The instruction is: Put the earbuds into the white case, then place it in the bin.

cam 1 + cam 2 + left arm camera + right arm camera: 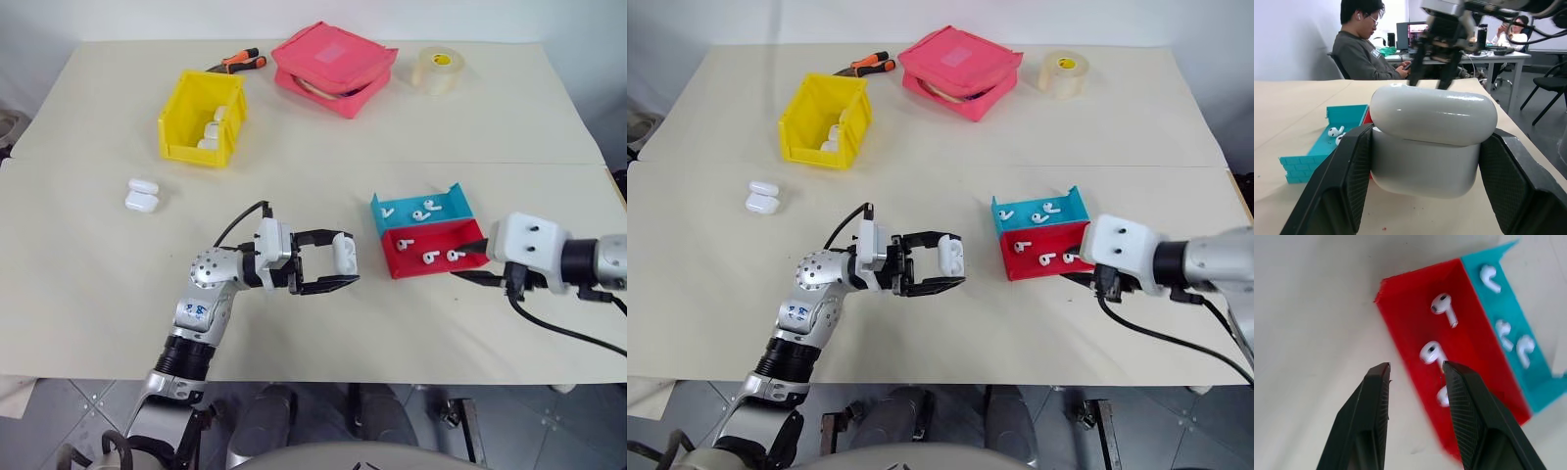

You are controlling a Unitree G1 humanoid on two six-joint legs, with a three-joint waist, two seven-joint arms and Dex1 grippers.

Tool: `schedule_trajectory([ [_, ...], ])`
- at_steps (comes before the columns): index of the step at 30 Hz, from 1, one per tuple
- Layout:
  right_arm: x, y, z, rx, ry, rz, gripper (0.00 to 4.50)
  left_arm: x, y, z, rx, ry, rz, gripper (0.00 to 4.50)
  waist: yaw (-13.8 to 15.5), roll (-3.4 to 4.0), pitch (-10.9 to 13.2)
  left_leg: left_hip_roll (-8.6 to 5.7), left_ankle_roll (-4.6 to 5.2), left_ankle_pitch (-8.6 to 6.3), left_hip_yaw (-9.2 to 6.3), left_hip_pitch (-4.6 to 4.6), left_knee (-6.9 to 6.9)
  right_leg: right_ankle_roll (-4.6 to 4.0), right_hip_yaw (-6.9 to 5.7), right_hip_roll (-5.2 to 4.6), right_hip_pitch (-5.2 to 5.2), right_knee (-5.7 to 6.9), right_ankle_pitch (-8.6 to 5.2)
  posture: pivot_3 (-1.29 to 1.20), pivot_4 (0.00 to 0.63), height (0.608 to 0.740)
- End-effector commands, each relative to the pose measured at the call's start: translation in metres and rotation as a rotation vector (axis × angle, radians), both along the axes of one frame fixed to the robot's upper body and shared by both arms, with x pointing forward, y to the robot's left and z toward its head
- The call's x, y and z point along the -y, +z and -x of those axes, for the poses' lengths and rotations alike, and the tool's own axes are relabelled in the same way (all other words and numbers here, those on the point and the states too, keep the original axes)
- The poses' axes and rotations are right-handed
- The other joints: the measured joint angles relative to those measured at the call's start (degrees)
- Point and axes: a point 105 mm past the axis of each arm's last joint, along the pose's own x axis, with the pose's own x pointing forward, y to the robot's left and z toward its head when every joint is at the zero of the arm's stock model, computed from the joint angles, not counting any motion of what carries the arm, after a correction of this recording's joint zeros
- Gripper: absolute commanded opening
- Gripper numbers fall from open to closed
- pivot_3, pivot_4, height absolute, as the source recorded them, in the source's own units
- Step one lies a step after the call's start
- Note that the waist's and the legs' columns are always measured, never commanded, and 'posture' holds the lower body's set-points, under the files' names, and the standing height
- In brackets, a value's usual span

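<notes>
My left gripper (336, 260) is shut on the white case (345, 256), holding it by its sides just above the table's middle; close up, the case (1432, 139) sits between both pads with its lid seam showing. To its right stand a red tray (439, 266) and a teal tray (456, 206), each with three earbuds (428, 258) lying loose. My right gripper (1415, 366) is open over the red tray's (1405, 328) near edge, nothing between its fingers, an earbud (1431, 352) just ahead. The yellow bin (176, 110) stands at the far left.
White cases (214, 127) lie in the bin, and two more (142, 194) sit on the table in front of it. A pink pouch (333, 67), a tape roll (436, 69) and orange-handled pliers (240, 62) line the far edge. A seated person (1364, 49) shows beyond the table.
</notes>
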Motion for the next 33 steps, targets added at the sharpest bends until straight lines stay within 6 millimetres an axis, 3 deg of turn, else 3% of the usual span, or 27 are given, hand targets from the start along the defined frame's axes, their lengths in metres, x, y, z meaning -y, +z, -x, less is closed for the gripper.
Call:
schedule_trajectory([
  [1,-0.003,0.002,-0.012,0.012,0.102,0.094,1.76,0.002,0.011,0.005,0.047,-0.012,0.028,2.84,0.1,0.00,0.0,-0.01,0.00,0.00,-0.01,-0.02,0.00,0.00,-0.01,0.00,0.00,-0.02,0.00,0.00,0.150,0.740],
  [17,-0.013,-0.013,-0.043,-0.020,0.472,0.361,1.76,0.001,0.010,0.008,0.060,0.013,0.032,2.84,-0.2,0.01,0.0,-0.02,0.00,0.00,-0.06,-0.07,0.02,0.02,-0.12,-0.02,-0.03,-0.06,0.01,0.00,0.150,0.740],
  [33,-0.016,-0.025,-0.052,-0.035,0.550,0.406,1.76,-0.004,0.009,0.012,0.061,0.050,0.033,2.84,-0.2,0.03,0.0,0.00,-0.01,0.00,-0.07,-0.08,0.00,0.02,-0.13,-0.01,-0.07,-0.03,0.01,0.00,0.150,0.740],
])
